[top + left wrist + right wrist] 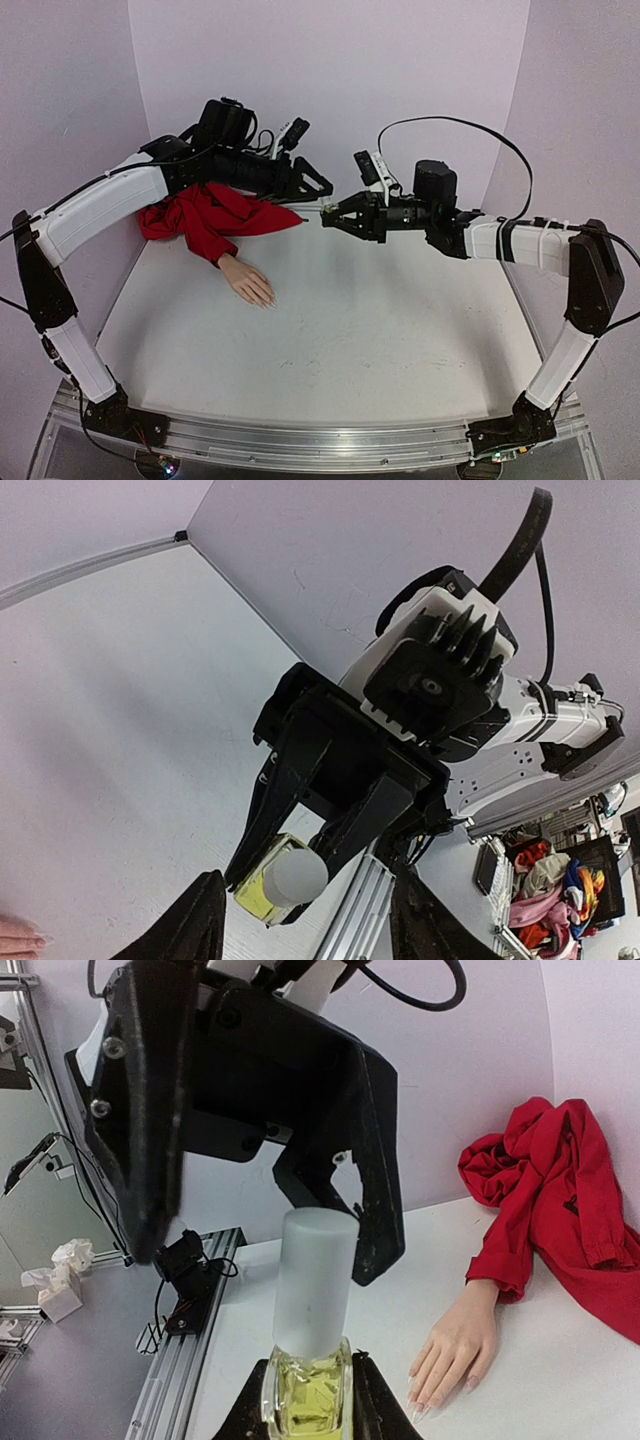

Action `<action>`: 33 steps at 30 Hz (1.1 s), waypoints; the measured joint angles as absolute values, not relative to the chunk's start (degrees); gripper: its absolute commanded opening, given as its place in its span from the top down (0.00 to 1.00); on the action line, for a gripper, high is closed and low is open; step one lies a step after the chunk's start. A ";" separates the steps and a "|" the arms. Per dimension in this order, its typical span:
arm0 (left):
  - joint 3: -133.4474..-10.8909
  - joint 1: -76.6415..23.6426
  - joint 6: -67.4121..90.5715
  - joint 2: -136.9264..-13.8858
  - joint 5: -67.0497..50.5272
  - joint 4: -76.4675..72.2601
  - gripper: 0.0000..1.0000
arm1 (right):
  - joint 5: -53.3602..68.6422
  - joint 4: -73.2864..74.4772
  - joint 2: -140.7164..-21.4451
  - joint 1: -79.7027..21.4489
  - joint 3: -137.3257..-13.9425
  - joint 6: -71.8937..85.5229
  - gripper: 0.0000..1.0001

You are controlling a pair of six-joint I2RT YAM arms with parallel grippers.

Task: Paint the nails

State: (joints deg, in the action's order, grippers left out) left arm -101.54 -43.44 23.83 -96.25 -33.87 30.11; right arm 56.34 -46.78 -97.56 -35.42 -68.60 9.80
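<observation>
A small yellowish bottle [305, 1395] with a white cap [315, 1275] is pinched between the fingers of my right gripper [307, 1405], which is shut on its glass body. In the left wrist view the cap [295, 875] points at the camera. My left gripper [310, 905] is open, with one finger on each side of the cap and a gap on both sides. The two grippers meet in mid-air above the table's far middle [322, 205]. The pale mannequin hand [455, 1345] lies flat on the table with its nails [420, 1405] towards the front. Its red sleeve [215, 220] is bunched behind it.
The white table [380, 330] is walled by pale panels at the back and both sides. An aluminium rail [300, 440] runs along the near edge by the arm bases. The left arm [100, 210] passes above the red sleeve.
</observation>
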 measured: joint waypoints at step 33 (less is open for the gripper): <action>-113.69 -41.78 18.46 -104.14 -36.01 47.53 0.58 | 56.29 -37.91 -100.20 -36.45 -73.14 3.99 1.00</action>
State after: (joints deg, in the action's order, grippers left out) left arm -113.69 -41.78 18.46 -104.14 -36.01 47.53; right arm 56.29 -37.91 -100.20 -36.45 -73.14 3.99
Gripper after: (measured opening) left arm 0.449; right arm 0.215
